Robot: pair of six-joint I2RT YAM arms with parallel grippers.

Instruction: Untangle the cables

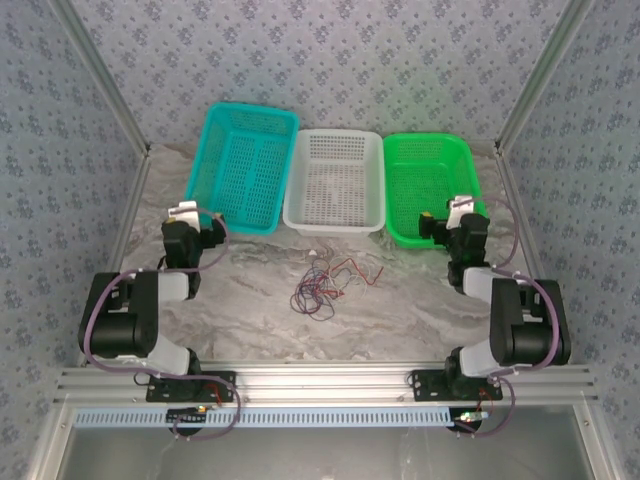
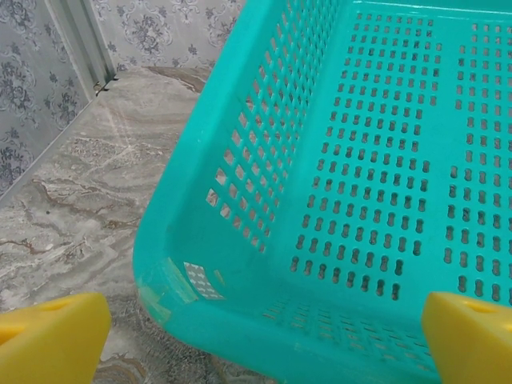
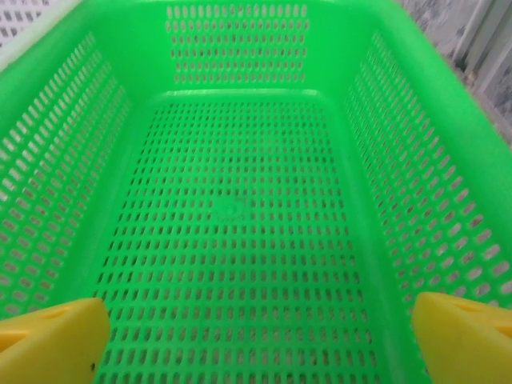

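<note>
Top view: the cables [image 1: 325, 283], a loose red-and-dark tangle, lie on the marble table [image 1: 400, 310] near the white basket [image 1: 333, 215]. They look light and limp, so an outlying red loop seems the best pinch.

Left wrist: the left gripper [image 2: 264, 344] is spread wide above the teal basket [image 2: 264, 160].

Right wrist: the right gripper [image 3: 260, 344] is equally spread over the green basket [image 3: 232, 208].

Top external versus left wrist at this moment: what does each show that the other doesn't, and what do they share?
Extra in top external: the tangle of thin, mostly red and dark cables lying on the table, a white perforated plastic basket and a green perforated plastic basket.
Extra in left wrist: a close view of the empty gap between the left gripper's yellow fingers.
Shared: the left gripper, the teal perforated plastic basket and the marble-patterned tabletop.
</note>
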